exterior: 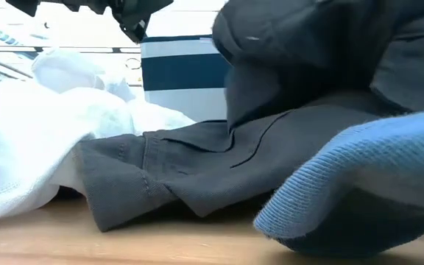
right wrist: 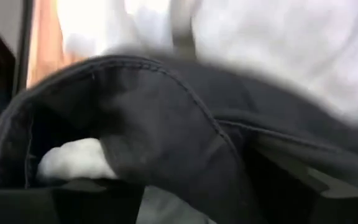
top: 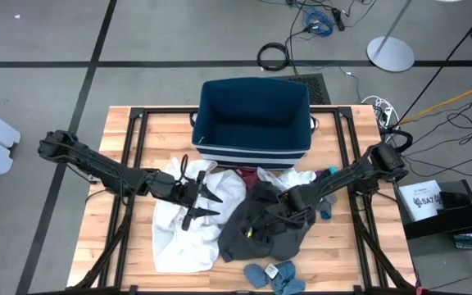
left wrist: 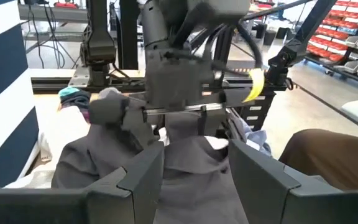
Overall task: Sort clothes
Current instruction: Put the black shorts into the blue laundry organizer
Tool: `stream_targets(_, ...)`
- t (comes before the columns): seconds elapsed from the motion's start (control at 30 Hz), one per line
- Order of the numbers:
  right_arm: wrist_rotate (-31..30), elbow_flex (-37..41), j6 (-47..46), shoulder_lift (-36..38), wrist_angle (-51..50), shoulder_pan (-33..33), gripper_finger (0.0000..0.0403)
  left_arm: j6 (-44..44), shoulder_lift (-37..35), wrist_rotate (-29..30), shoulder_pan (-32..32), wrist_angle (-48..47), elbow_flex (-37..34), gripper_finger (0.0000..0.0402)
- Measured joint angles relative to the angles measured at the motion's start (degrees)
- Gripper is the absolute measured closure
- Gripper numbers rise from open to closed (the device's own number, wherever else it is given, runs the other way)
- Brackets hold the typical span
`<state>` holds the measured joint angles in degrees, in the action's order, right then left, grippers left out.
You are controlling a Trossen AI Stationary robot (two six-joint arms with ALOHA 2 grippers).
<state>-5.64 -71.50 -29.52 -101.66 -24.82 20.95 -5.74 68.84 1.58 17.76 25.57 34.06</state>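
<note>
A dark grey garment [top: 270,228] lies crumpled at the table's middle, partly over a large white garment [top: 183,225] to its left. My right gripper [top: 259,223] comes from the right and stands open, sunk into the grey cloth [right wrist: 166,130]. My left gripper [top: 200,197] hangs open above the white garment, nothing between its fingers [left wrist: 143,177]. A maroon piece [top: 247,174] lies by the bin. Blue socks [top: 272,274] rest near the front edge, and a teal piece [top: 331,172] lies at the right. My right gripper's open fingers slant down from the table's right into the dark grey garment. A seamed fold of the cloth [right wrist: 185,118] lies across and between the two fingers [right wrist: 303,180]. The garment rests on the table and on the white garment, slack.
A navy bin with white stripes [top: 254,123] stands open at the table's far middle. A blue sock [exterior: 359,177] lies close to the low camera. Bare wood shows at the table's front left and far right. Cables and a lamp base lie on the floor beyond.
</note>
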Motion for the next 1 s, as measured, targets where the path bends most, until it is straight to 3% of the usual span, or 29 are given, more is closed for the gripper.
stream_targets(0.2,5.53,-2.36,-6.54,-0.06,-13.23,-0.08,0.0142,0.02,0.02,0.0,0.0,-0.8,0.0,0.0213)
stream_targets(0.53,4.1,-16.05,-12.02,-0.14,-33.72,0.15,0.016,-0.02,0.02,0.02,0.0,-0.82,0.0,0.0213)
stream_targets(0.67,2.33,-21.26,-5.05,-0.03,-41.52,0.39,0.0161,-0.02,0.02,0.04,0.0,-1.01,0.0,0.0213)
stream_targets(0.87,2.0,-23.1,13.12,-0.04,-42.26,2.24,0.0161,0.02,0.02,0.05,0.0,-1.04,0.0,0.0213)
stream_targets(1.0,-4.15,-23.08,22.39,-0.06,-42.16,3.38,0.0161,0.04,0.02,0.07,0.0,-1.07,0.0,0.0213)
